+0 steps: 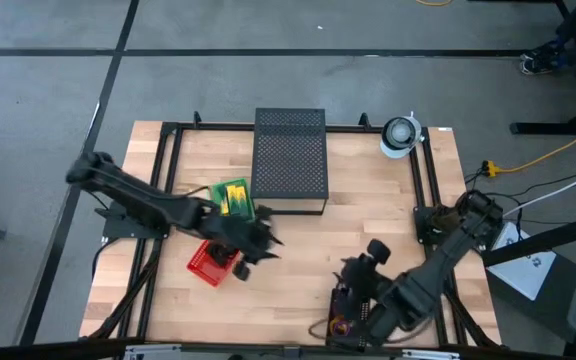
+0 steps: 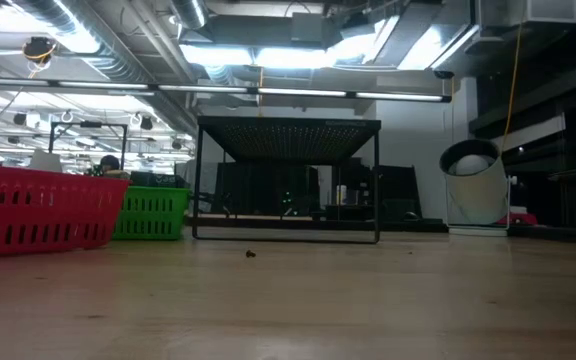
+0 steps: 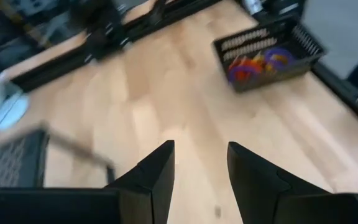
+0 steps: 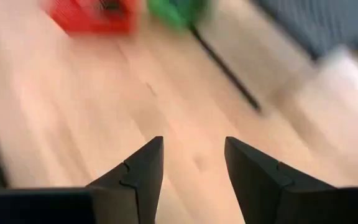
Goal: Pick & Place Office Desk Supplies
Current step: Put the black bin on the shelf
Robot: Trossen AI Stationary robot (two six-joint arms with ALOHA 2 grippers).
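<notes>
Yellow-and-green crayon boxes lie in a green basket beside the black perforated box. Orange, red and purple rings sit in a black basket at the table's near right. No black clips show. My left gripper hangs open over bare wood just right of the red basket; its fingers hold nothing. My right gripper is open above the wood near the black basket, facing the red basket and the green basket.
The perforated box stands on thin legs at the far middle. A white cylindrical container sits at the far right corner. A black frame runs around the table. Bare wood lies between the two grippers.
</notes>
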